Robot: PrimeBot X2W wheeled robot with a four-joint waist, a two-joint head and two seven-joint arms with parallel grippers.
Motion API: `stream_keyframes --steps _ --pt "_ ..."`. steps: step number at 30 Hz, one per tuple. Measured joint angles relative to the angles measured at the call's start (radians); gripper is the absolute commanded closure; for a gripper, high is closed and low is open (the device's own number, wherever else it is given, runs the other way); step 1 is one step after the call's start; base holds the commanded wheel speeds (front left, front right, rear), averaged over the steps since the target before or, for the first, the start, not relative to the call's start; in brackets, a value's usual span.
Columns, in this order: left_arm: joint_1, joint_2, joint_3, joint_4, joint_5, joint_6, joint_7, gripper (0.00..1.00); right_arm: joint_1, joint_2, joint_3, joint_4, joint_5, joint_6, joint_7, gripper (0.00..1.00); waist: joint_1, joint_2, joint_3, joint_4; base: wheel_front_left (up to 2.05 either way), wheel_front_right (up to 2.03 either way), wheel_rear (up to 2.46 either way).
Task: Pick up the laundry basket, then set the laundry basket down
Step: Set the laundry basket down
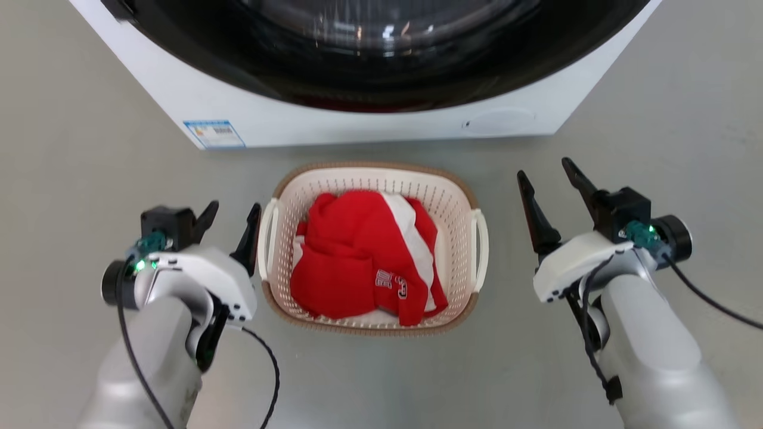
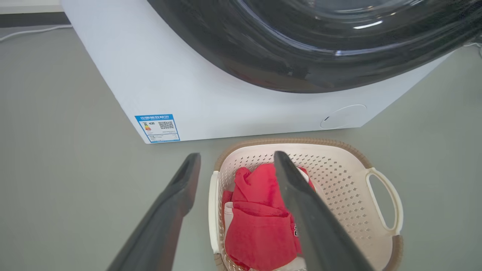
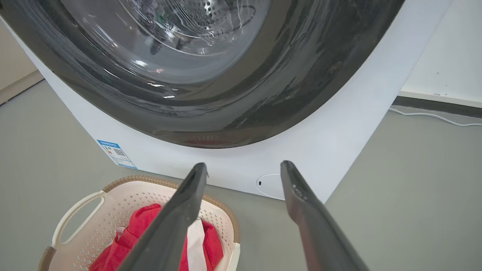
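The laundry basket (image 1: 357, 182), holding a red garment (image 1: 357, 256), rests on the floor (image 1: 89, 149) before the washing machine (image 1: 357, 128). Both jaws stand wide open and empty, flanking its side handles (image 1: 480, 241), apparently staged for a two-sided lift.

A plain grey floor (image 1: 89, 119) carries a white washing machine (image 1: 334, 119) at the far side. Just in front of it sits the laundry basket (image 1: 459, 202), holding red-and-white clothing (image 1: 351, 256).

Cannot read blue label (image 1: 214, 133) at upper left, print too small. Cannot see laundry basket (image 1: 456, 205) floor under red garment (image 1: 351, 256). Find washing machine (image 1: 286, 116) cropped at top edge
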Motion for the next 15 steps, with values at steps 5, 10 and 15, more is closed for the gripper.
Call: stream_keyframes --steps 5,10,15 --pt "0.101 -0.001 0.073 -0.067 0.026 0.0 0.0 0.0 0.075 0.001 -0.011 -0.052 -0.009 0.0 0.0 0.0 0.0 0.0 -0.073 -0.004 0.0 0.0 0.0" --pt "0.203 -0.002 0.143 -0.142 0.067 0.0 0.001 0.0 0.15 0.004 -0.019 -0.11 -0.017 0.0 0.0 0.0 0.0 0.0 -0.144 -0.006 0.0 0.0 0.0" --pt "0.302 -0.006 0.204 -0.219 0.091 -0.007 0.001 0.0 0.225 0.006 -0.04 -0.166 -0.031 0.0 0.0 0.0 -0.0001 0.0 -0.204 -0.008 0.0 0.0 0.0"
